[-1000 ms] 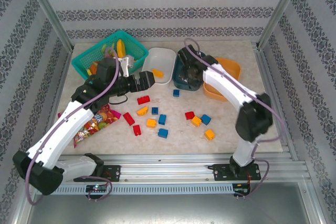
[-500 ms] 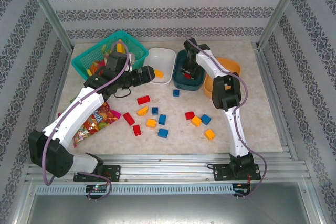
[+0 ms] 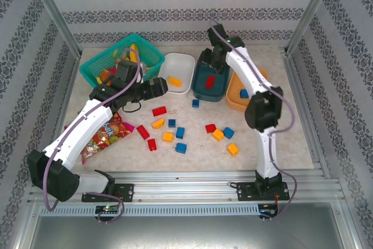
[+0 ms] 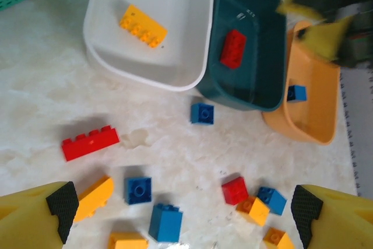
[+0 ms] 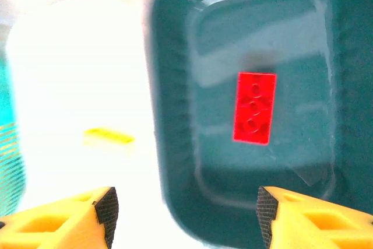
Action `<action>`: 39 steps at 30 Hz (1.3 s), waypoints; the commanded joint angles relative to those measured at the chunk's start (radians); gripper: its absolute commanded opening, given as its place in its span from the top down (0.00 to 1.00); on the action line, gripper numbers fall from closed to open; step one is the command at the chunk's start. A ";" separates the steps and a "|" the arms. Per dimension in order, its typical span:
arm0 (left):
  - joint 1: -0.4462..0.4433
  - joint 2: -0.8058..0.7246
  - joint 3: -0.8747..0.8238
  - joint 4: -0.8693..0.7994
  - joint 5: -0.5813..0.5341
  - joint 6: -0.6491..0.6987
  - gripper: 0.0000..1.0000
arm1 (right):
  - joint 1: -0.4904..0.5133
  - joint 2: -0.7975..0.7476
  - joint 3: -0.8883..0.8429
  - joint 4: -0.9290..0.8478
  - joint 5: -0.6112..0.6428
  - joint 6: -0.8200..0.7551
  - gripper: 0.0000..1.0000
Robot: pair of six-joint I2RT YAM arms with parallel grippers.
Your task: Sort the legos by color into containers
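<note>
My right gripper [image 3: 211, 61] [image 5: 186, 208] hangs open over the dark teal tub [image 3: 200, 88] [image 5: 175, 86], and nothing is between its fingers. A red brick [image 3: 210, 81] [image 5: 254, 108] lies flat on the tub floor below it. The white tub [image 3: 182, 58] [image 4: 96, 39] holds a yellow brick [image 3: 174, 81] [image 4: 143, 25]. The orange tub [image 3: 236, 103] [image 4: 317, 115] holds a blue brick [image 3: 243, 93] [image 4: 296, 93]. My left gripper [image 3: 161, 86] [image 4: 182, 202] is open and empty above the loose legos, among them a long red brick [image 3: 158, 111] [image 4: 90, 142] and a blue one [image 3: 195, 103] [image 4: 202, 113].
A turquoise mesh basket [image 3: 100, 62] with toy fruit stands at the back left. Snack packets [image 3: 105, 135] lie under my left arm. Several red, blue and yellow bricks are scattered mid-table. Metal frame posts and patterned walls enclose the table.
My right gripper has opened and moved toward the teal tub's far end, leaving the red brick on the tub floor. The left gripper has shifted and come lower.
</note>
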 commanded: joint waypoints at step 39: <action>-0.107 0.489 -0.048 -0.091 -0.111 0.709 0.37 | 0.514 -1.277 -1.624 0.813 0.097 -0.010 0.32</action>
